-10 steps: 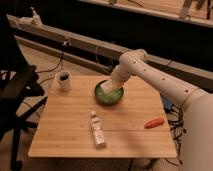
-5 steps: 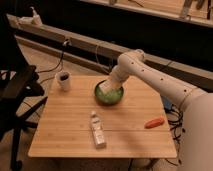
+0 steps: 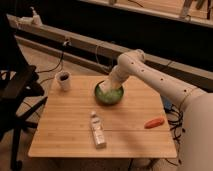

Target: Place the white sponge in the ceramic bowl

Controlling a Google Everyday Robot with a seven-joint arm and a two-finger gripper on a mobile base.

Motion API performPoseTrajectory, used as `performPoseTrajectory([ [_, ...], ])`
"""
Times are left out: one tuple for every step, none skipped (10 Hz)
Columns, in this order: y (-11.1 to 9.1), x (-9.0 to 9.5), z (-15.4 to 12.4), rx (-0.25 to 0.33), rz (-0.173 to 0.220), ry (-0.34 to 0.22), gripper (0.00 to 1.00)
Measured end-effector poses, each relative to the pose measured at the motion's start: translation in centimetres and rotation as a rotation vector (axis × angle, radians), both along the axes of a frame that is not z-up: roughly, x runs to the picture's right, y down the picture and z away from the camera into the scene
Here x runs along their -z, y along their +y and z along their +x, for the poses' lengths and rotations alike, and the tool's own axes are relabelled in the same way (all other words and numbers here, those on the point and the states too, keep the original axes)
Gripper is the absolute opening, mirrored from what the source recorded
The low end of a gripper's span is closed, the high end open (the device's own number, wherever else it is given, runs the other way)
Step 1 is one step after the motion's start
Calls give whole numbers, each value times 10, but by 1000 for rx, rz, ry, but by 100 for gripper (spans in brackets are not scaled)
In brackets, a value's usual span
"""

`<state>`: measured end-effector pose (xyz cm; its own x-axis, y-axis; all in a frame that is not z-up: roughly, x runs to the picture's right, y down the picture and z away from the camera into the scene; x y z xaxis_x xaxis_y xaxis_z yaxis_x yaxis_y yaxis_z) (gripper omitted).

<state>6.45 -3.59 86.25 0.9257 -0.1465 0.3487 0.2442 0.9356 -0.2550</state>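
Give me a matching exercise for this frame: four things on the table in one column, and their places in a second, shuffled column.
1. gripper
2. white mug
3. white labelled bottle
4. orange carrot-shaped thing

A. lying near the table's front edge
B. at the table's right side
C. above the green ceramic bowl
D. at the table's back left corner

Pairs: 1-C, 2-D, 3-A, 4-B

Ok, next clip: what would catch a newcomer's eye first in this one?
The long white robot arm reaches in from the right, its gripper held over the round glossy green ceramic bowl at the back middle of the wooden table. Next come the white labelled bottle lying near the front edge and the orange carrot-shaped thing at the right. A small white mug stands at the back left.
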Motion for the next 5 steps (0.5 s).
performPoseTrajectory([
  [0,-1,-2,1,0,0,80],
  [0,-1,-5,3,-2,-3,77],
  [5,0,-5,9,-4,-3,67],
  [5,2,-2,3,-3,-1,57],
  [4,2,-1,2,-5,1,45],
])
